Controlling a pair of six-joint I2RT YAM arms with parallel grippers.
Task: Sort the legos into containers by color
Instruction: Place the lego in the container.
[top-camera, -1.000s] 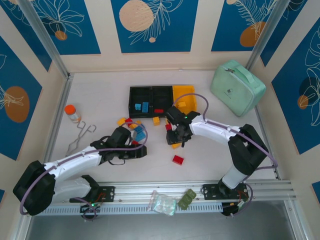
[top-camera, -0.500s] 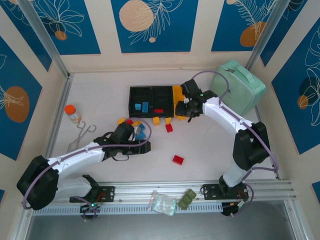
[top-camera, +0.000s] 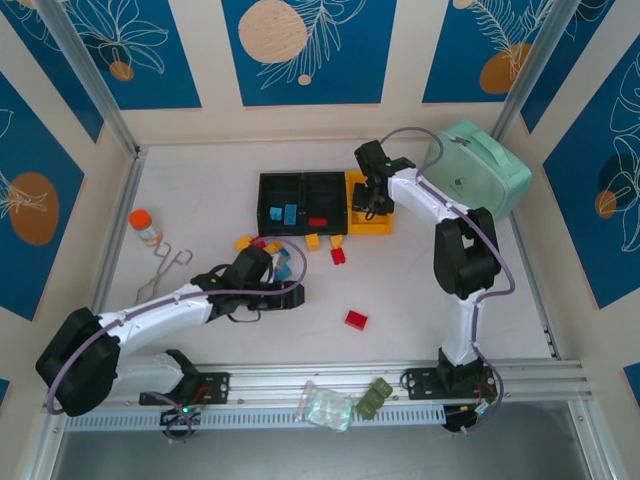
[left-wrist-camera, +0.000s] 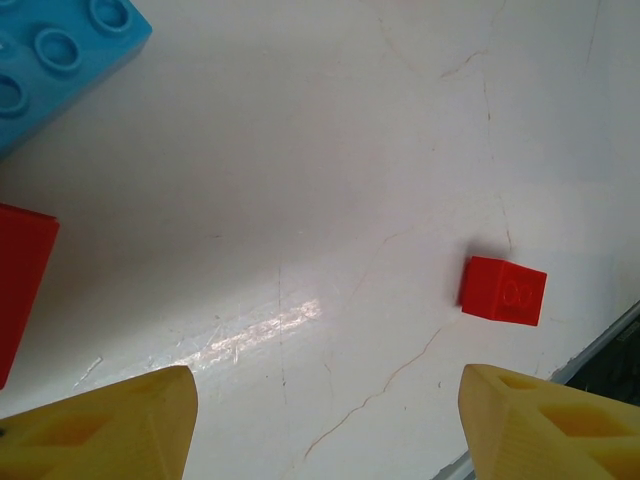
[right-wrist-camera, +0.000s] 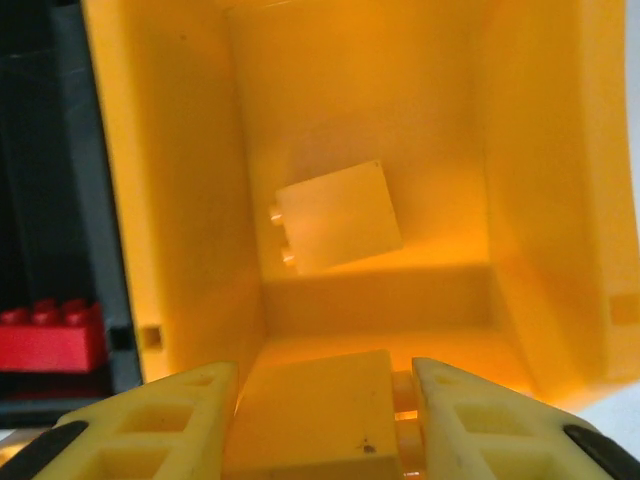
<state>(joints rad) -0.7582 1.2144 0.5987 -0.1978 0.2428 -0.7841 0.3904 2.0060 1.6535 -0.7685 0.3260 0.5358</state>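
Observation:
Three joined containers stand at the back: two black bins (top-camera: 300, 177) and a yellow bin (top-camera: 368, 229). My right gripper (top-camera: 375, 196) hangs over the yellow bin (right-wrist-camera: 170, 180), shut on a yellow brick (right-wrist-camera: 315, 415). Another yellow brick (right-wrist-camera: 340, 215) lies on that bin's floor. Blue bricks (top-camera: 283, 212) sit in the left black bin and a red brick (top-camera: 318, 221) in the middle one. My left gripper (top-camera: 290, 295) is low over the table, open (left-wrist-camera: 325, 420) and holding nothing, with a red brick (left-wrist-camera: 503, 291) just ahead to the right. Loose legos (top-camera: 312, 241) lie in front of the bins.
A mint-green case (top-camera: 474, 175) stands at the back right, close to the right arm. An orange-capped bottle (top-camera: 146, 226) and wire tongs (top-camera: 165, 270) lie at the left. A lone red brick (top-camera: 356, 319) sits mid-table. A plastic bag (top-camera: 325, 405) rests on the front rail.
The right arm carried the yellow brick from the middle of the table back to above the yellow bin. The left gripper shifted slightly right, still open.

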